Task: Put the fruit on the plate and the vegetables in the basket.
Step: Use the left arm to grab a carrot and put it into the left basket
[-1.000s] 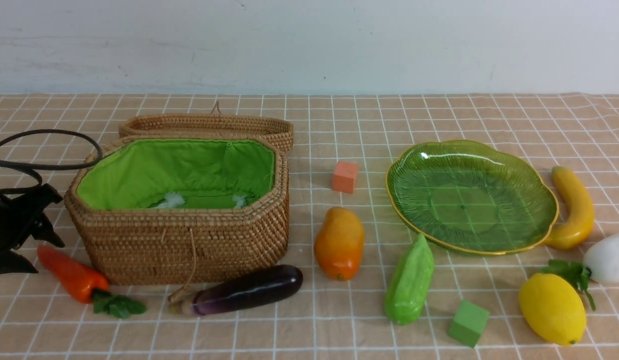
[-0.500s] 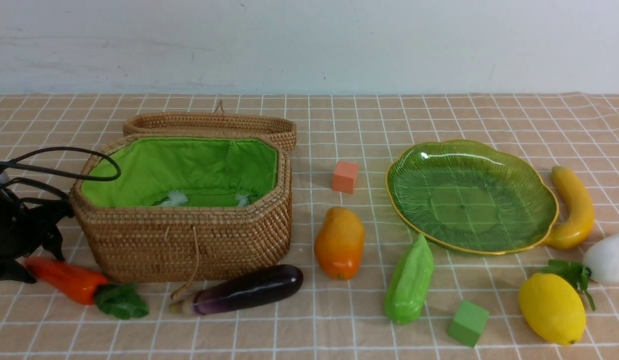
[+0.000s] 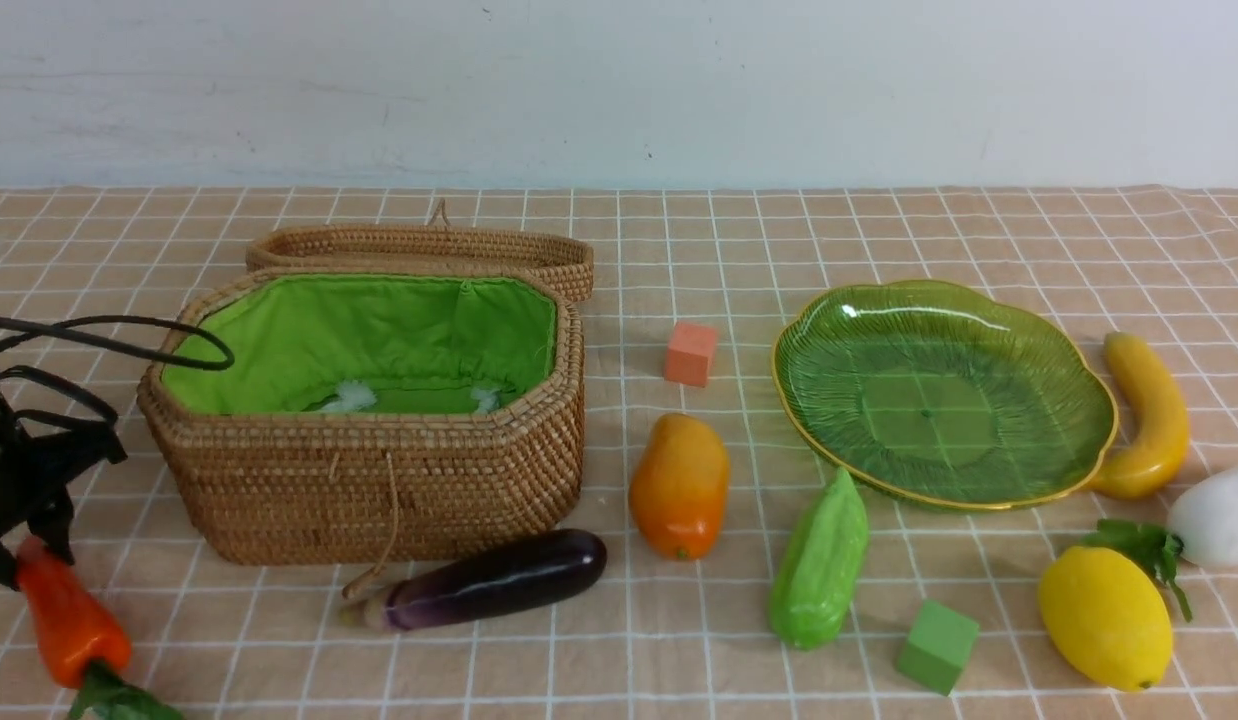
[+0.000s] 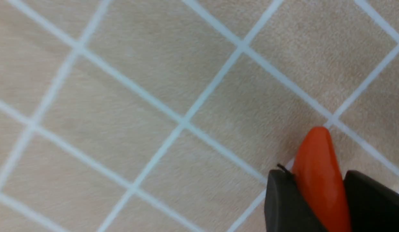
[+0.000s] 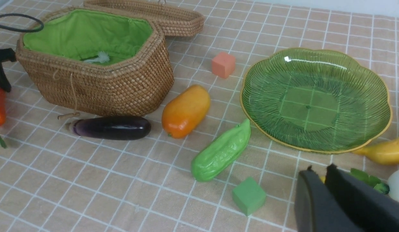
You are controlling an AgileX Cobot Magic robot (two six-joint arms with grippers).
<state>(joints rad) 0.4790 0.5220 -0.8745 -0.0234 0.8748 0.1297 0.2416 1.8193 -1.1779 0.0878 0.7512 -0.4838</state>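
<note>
One arm (image 3: 24, 470), left, low beside basket (image 3: 379, 490) | left pincer (image 4: 318, 196) clamped on tilted carrot (image 4: 315, 151)

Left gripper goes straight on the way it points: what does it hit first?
The tablecloth, likely through the tip of the carrot that sticks out ahead of the left gripper; the gap is hard to judge.

The left gripper (image 3: 24, 558) hangs low over the desk (image 3: 679, 620) at the robot's far left, jaws clamped on the narrow end of the carrot (image 4: 318, 174), black cables (image 3: 109, 335) looping above its wrist. The right gripper (image 5: 320, 172) has its jaws pressed together
</note>
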